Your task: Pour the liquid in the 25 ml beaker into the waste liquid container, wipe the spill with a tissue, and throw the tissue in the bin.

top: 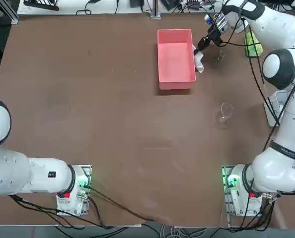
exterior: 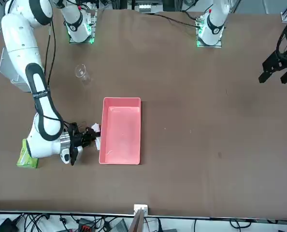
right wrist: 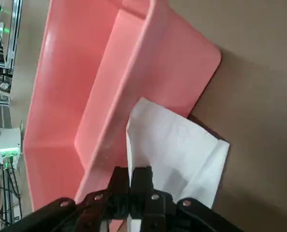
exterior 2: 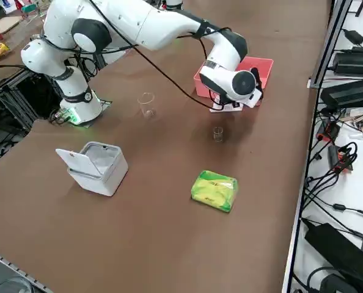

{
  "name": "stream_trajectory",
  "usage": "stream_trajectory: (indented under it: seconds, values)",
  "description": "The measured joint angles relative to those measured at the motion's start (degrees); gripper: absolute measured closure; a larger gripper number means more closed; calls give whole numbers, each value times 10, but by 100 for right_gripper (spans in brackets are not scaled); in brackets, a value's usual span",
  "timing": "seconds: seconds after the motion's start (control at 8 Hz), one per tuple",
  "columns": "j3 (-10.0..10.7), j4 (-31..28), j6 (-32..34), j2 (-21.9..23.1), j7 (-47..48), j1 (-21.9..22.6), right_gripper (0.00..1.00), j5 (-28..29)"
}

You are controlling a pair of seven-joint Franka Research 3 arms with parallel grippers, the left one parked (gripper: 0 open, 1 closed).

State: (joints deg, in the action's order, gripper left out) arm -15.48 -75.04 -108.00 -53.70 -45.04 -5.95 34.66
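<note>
The pink tub [top: 176,59] sits out there on the brown table, and right beside its wall the right gripper [right wrist: 130,175] is clenched on the white tissue [right wrist: 175,150]! The small beaker [exterior 2: 218,134] stands upright nearby.

The pink tub [top: 176,59] blocks one side of the right gripper [right wrist: 131,171], with open table [top: 98,124] beyond the tub

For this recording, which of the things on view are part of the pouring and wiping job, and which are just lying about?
Part of the job:
- 25 ml beaker
- pink plastic tub
- white tissue, pinched in the right gripper beside the tub
- white lidded bin, lid open

Just lying about:
- larger clear glass vessel
- green tissue pack
</note>
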Motion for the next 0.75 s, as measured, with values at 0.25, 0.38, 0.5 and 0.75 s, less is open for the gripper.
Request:
stream_trajectory:
  seconds: [0.25, 0.38, 0.5, 0.75]
  values:
    - [0, 0, -15, -9, -4, 3, 98, 0]
    - [0, 0, -21, -11, -6, 4, 98, 0]
    - [0, 0, -27, -13, -12, 4, 98, 0]
    - [0, 0, -41, -15, -24, 6, 98, 0]
